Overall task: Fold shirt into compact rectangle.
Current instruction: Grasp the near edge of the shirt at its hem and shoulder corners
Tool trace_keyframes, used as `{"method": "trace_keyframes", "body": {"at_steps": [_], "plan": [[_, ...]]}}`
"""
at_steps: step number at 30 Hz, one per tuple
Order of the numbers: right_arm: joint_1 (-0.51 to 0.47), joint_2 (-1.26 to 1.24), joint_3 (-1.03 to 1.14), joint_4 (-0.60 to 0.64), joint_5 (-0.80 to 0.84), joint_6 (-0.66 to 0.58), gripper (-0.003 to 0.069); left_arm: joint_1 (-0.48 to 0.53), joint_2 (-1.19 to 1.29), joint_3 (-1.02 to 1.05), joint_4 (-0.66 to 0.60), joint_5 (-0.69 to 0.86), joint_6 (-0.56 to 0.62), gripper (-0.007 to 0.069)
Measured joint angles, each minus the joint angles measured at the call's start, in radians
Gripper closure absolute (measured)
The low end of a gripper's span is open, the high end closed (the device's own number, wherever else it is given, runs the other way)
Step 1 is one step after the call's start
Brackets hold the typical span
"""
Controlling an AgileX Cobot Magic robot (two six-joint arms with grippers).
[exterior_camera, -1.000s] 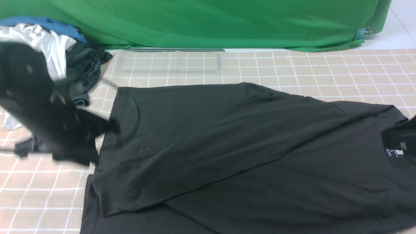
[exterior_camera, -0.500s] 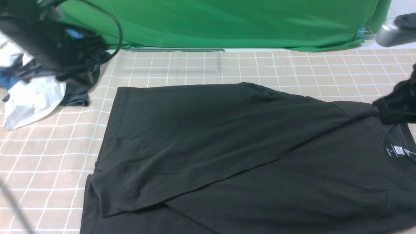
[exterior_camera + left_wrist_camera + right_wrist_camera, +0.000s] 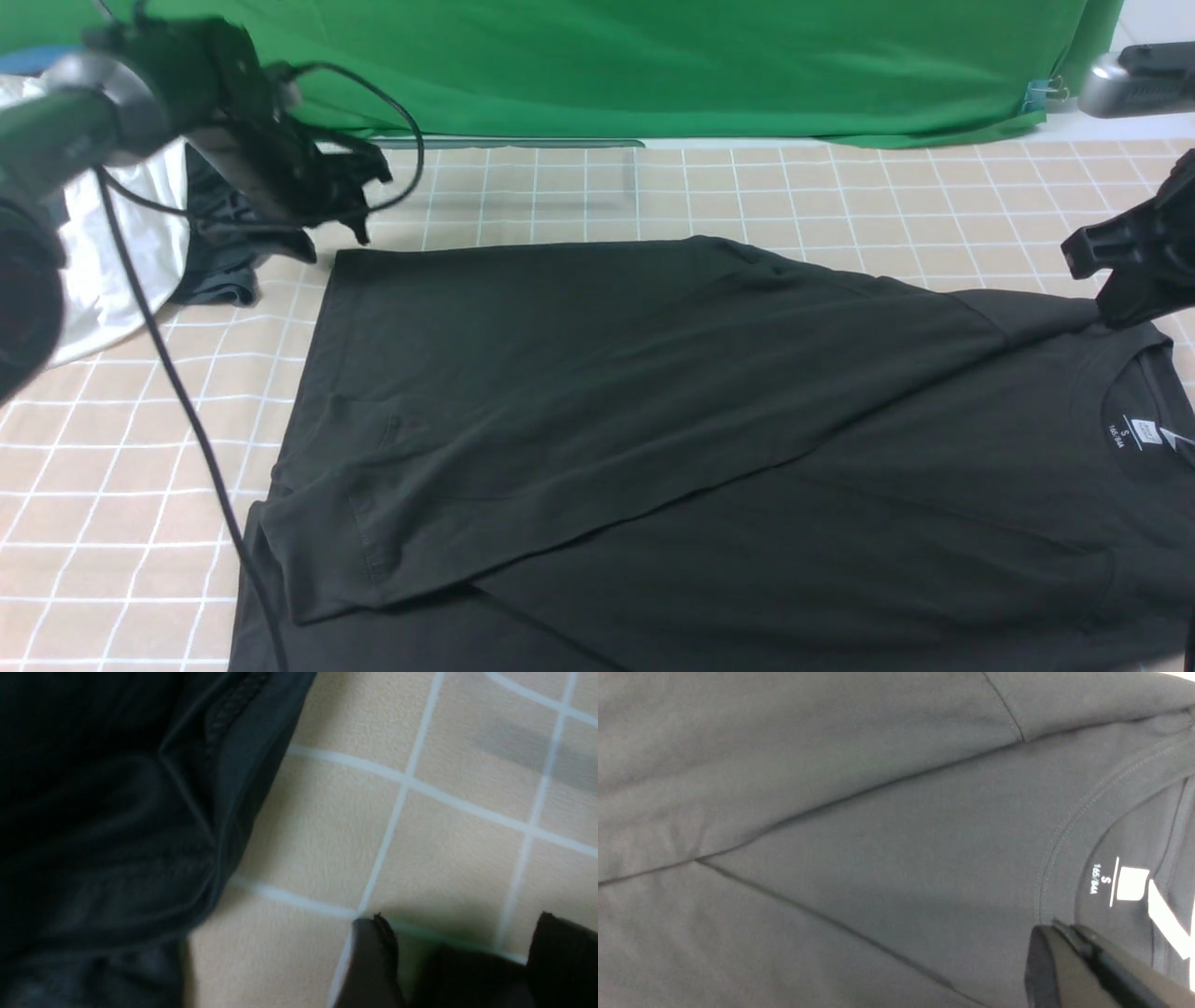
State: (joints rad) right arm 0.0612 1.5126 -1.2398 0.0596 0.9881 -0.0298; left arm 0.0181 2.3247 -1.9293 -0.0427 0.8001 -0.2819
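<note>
shirt [image 3: 653, 392] | flat | collar [image 3: 1111, 373] right, hem [image 3: 322, 327] left | long axis left-right

Front view angled down across shirt [image 3: 653, 401], both wrist views close, right sharing it

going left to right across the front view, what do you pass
white shirt → left claw → black shirt → right claw
</note>
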Motion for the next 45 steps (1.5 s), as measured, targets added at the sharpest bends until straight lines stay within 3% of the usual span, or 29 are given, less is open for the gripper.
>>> {"method": "trace_keyframes", "body": {"at_steps": [4,7,12,13,16,33,41,45], "plan": [[-0.001,0.001,0.000,0.000,-0.007,-0.002,0.0623,0.000,0.013,-0.014,-0.014,-0.024,0.041,0.0160],[-0.001,0.001,0.000,0.000,-0.014,-0.004,0.0622,0.000,0.019,-0.020,-0.023,-0.011,0.112,0.0196],[-0.001,0.001,0.000,0.000,-0.023,-0.004,0.0617,-0.010,0.021,-0.023,0.030,0.023,0.166,0.0435],[-0.001,0.001,0.000,0.000,-0.023,-0.004,0.0617,-0.016,0.021,-0.023,0.032,0.030,0.166,0.0517],[-0.001,0.001,0.000,0.000,-0.023,-0.004,0.0616,-0.019,0.021,-0.026,0.035,0.034,0.166,0.0592],[-0.013,0.031,-0.042,0.000,-0.092,0.000,0.0601,-0.020,-0.050,-0.110,0.032,0.091,0.174,0.0597],[-0.107,0.137,-0.147,0.039,-0.062,0.037,0.0577,-0.023,-0.049,-0.138,0.079,0.072,0.146,0.0597],[-0.104,0.201,-0.149,0.075,-0.047,0.037,0.0438,-0.027,-0.047,-0.138,0.088,0.053,0.136,0.0597]]}}
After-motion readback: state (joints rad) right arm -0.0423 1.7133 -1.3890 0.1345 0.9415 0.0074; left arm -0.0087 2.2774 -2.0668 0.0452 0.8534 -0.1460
